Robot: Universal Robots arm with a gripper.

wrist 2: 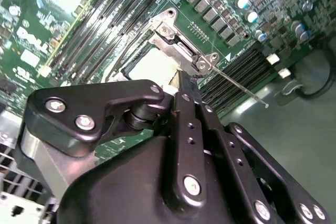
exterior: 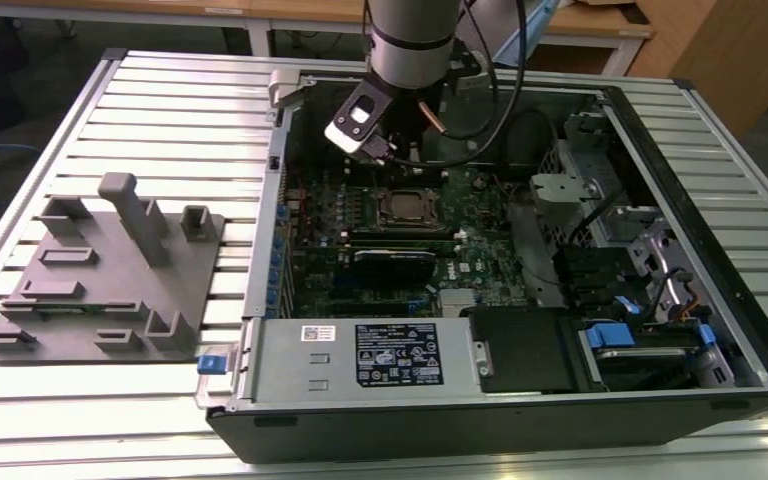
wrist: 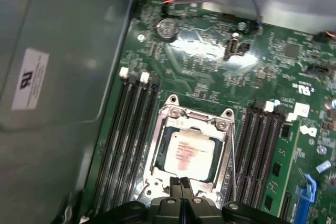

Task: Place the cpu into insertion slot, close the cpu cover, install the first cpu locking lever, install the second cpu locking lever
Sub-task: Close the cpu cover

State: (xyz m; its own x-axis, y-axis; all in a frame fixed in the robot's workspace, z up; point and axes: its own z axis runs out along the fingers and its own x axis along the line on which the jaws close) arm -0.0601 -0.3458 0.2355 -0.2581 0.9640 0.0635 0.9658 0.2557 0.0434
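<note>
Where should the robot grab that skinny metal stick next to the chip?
Probably near its free end. The locking lever is a thin rod hinged at a corner of the cpu cover, sticking out over the memory slots, so its tip has room around it. Come from above and pinch across it, since the motherboard lies close beneath.

The arm [exterior: 411,40] comes down from the top edge of the exterior view, its grey wrist [exterior: 404,70] leaning slightly toward that view's left. The black hand [wrist: 181,183] points downward. In the first wrist view its two fingers [wrist: 176,188] lie pressed together, tips meeting.
</note>
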